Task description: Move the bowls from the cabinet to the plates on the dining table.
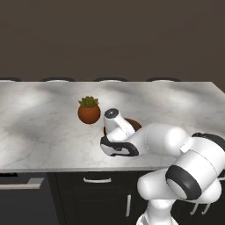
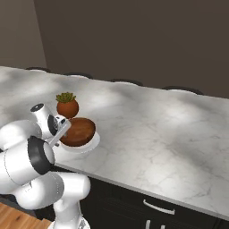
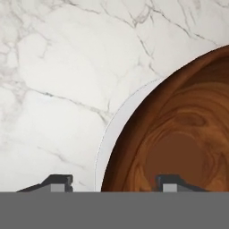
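The glossy reddish-brown bowl (image 2: 79,131) sits upright on a white plate (image 2: 89,146) near the front edge of the marble dining table (image 2: 156,129). In the left base view the bowl (image 1: 133,124) peeks out behind the white hand. My gripper (image 3: 114,182) hangs over the bowl's near rim, open. One fingertip (image 3: 54,181) is over the marble outside the plate (image 3: 111,129), the other is inside the bowl (image 3: 179,134). Neither pad presses the rim. From the right base view the gripper (image 2: 64,128) stands at the bowl's left side. The cabinet is out of view.
A small round terracotta pot with a green plant (image 1: 89,110) stands just left of the bowl and behind it, also seen as the pot (image 2: 67,106). Chair backs (image 1: 57,79) line the table's far edge. Dark drawers with silver handles (image 1: 96,179) run below the front edge.
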Available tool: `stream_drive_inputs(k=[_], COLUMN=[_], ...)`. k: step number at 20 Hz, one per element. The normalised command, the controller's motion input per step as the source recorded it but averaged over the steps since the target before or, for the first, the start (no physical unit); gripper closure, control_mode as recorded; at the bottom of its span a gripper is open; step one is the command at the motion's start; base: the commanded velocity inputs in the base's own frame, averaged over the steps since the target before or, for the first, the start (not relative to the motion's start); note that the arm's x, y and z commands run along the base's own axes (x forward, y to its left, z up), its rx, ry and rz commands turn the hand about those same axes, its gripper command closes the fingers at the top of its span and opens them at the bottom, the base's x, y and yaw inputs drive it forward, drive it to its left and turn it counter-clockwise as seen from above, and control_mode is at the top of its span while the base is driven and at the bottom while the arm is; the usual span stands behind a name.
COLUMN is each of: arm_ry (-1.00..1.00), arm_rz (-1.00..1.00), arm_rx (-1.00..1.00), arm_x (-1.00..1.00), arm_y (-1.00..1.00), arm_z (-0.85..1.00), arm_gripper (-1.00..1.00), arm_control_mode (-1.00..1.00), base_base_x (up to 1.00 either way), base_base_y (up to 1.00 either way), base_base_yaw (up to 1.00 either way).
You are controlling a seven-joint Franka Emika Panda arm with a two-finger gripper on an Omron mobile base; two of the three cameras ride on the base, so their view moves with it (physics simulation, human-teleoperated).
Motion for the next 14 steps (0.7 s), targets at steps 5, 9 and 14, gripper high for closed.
stream_drive_inputs(k=[5,9,14], arm_ry=[-0.01,-0.1,-0.14], arm_rz=[0.0,-0.02,-0.07], arm_rx=[0.01,0.0,0.0], arm_x=[-0.02,-0.3,-0.39], arm_y=[-0.02,-0.06,-0.06], arm_z=[0.0,0.24,0.36], arm_gripper=[-1.0,-1.0,-1.0], arm_control_mode=[-1.0,-1.0,-1.0], base_base_x=[0.0,0.0,0.0], base_base_y=[0.0,0.0,0.0], base_base_yaw=[0.0,0.0,0.0])
